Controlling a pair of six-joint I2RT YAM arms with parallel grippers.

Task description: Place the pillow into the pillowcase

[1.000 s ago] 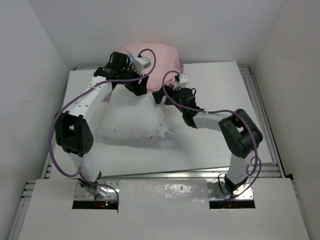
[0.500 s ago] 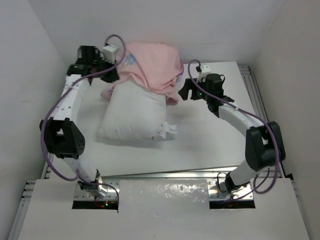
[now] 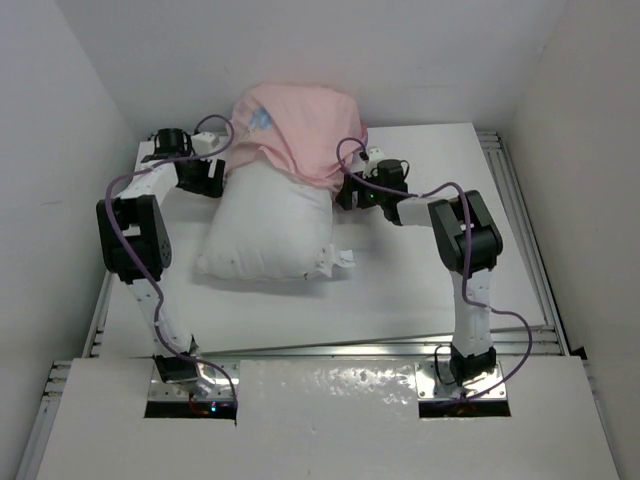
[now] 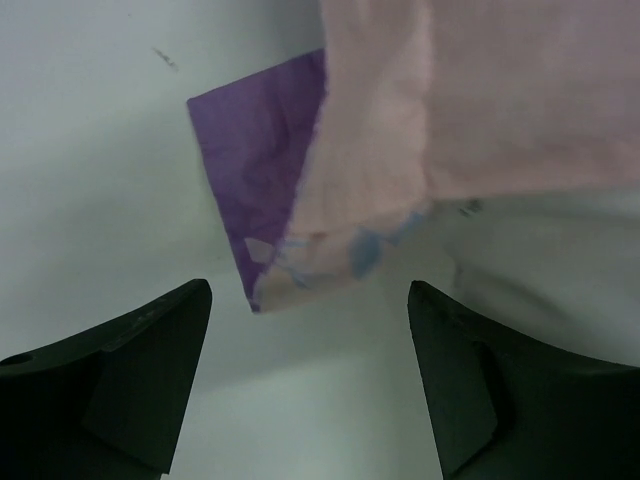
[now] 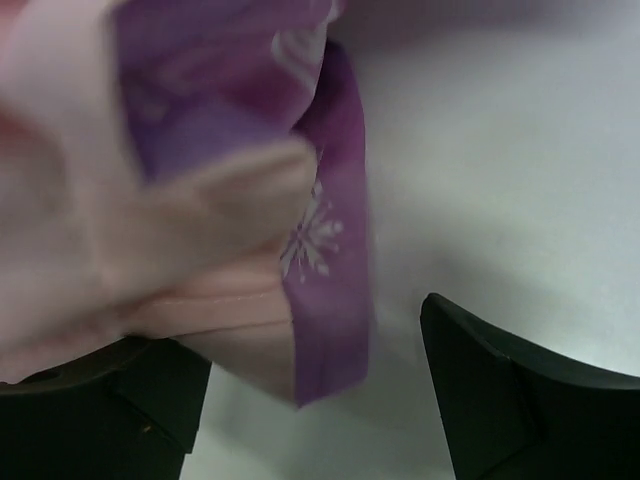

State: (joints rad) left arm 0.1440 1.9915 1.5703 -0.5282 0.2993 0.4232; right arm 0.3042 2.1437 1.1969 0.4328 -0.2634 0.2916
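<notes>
The pillow (image 3: 265, 225) lies mid-table (image 3: 420, 280), its far end capped by the pillowcase (image 3: 295, 130), pink side out. The left gripper (image 4: 308, 300) stands with jaws wide apart and unloaded, the case's purple corner just ahead of the gap. The right gripper (image 5: 312, 335) is likewise spread, the purple snowflake hem lying loose between its jaws, nearer one finger.

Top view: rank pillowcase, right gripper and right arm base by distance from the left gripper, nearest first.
1. pillowcase, just right of the left gripper.
2. right gripper, across the pillow.
3. right arm base, at the near edge, far right.
</notes>
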